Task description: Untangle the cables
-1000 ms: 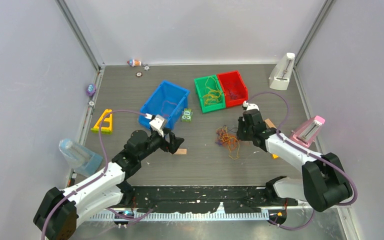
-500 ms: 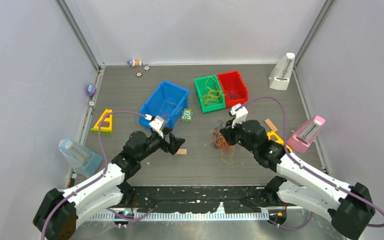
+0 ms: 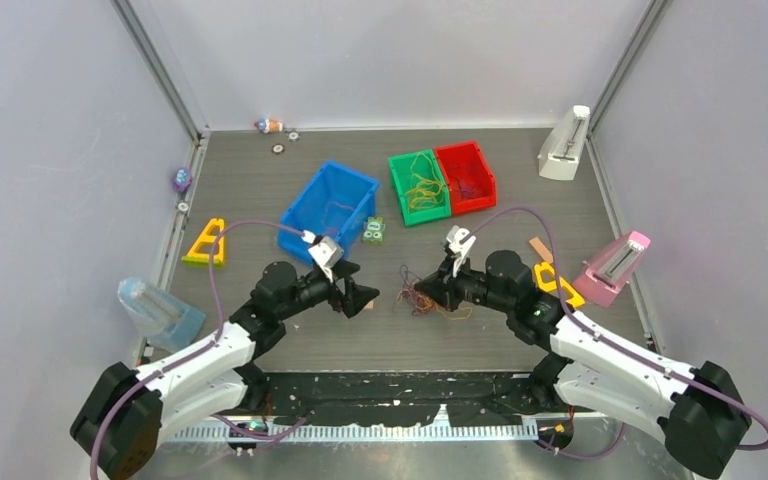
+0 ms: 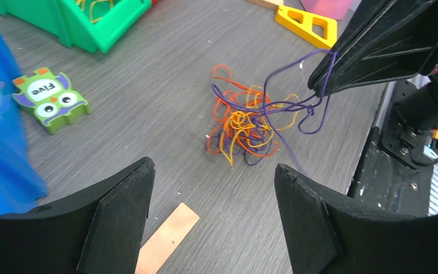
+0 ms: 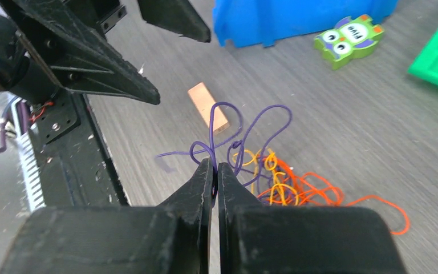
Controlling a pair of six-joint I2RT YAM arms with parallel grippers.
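A tangle of orange, yellow and purple cables point(image 3: 426, 298) lies mid-table; it also shows in the left wrist view point(image 4: 245, 127) and the right wrist view point(image 5: 288, 182). My right gripper point(image 5: 215, 165) is shut on a purple cable point(image 5: 228, 128) and holds its loops up off the tangle; in the top view the right gripper point(image 3: 412, 293) is over the tangle, from its right side. My left gripper point(image 3: 370, 294) is open and empty, just left of the tangle, pointing at it; in the left wrist view its gap point(image 4: 212, 182) frames the table short of the tangle.
A blue bin point(image 3: 328, 208), a green bin point(image 3: 418, 187) with yellow cables and a red bin point(image 3: 465, 177) stand behind. An owl block point(image 3: 374, 231), a small wooden strip point(image 4: 162, 238), yellow wedges point(image 3: 206, 242) point(image 3: 547, 280), a pink stand point(image 3: 615, 266) and a white stand point(image 3: 565, 145) lie around.
My right gripper has swung left across the table, lifting loops of the purple cable. My left gripper has edged right toward the tangle.
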